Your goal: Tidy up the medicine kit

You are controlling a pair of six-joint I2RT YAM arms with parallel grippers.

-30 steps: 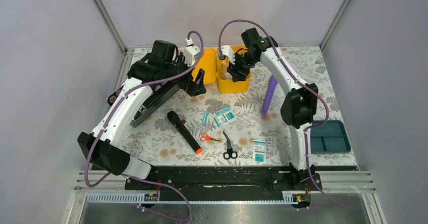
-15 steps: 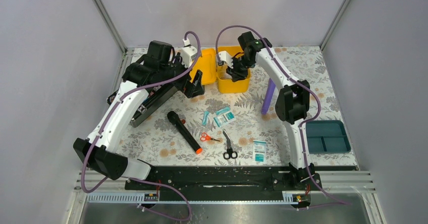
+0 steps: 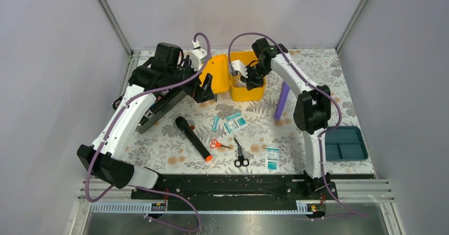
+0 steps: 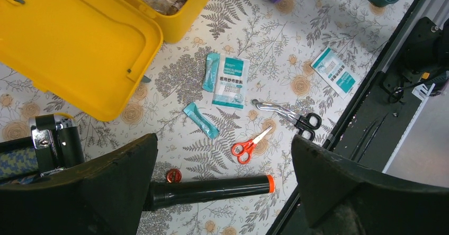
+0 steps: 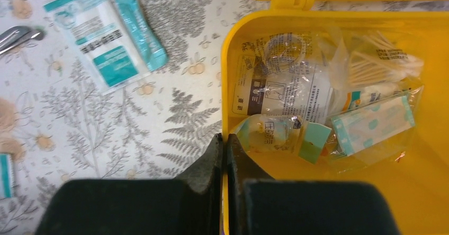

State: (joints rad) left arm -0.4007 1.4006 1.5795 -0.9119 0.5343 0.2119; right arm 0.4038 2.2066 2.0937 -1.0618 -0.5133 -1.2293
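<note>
The medicine kit (image 3: pixel 249 91), a yellow box, lies open at the back of the table with its lid (image 3: pixel 217 73) folded out to the left. My right gripper (image 5: pixel 225 139) is shut on the box's near wall (image 5: pixel 226 87), one finger outside and one inside. Clear sachets (image 5: pixel 288 95) and cotton swabs (image 5: pixel 378 65) lie inside the box. My left gripper (image 4: pixel 222 145) hangs open and empty above the black torch (image 4: pixel 212 190), just in front of the lid (image 4: pixel 74 39). The teal insert tray (image 3: pixel 345 143) sits apart at the right edge.
In front of the kit lie teal packets (image 3: pixel 234 123), red scissors (image 3: pixel 218 144), black-handled scissors (image 3: pixel 239 153), a white-teal sachet (image 3: pixel 272 158) and the torch (image 3: pixel 193 138). A purple tube (image 3: pixel 282 100) lies by the right arm. A black case (image 3: pixel 159 108) lies under the left arm.
My right gripper has closed onto the kit's wall, and the box has shifted slightly right. The left arm has barely moved since half a second ago.
</note>
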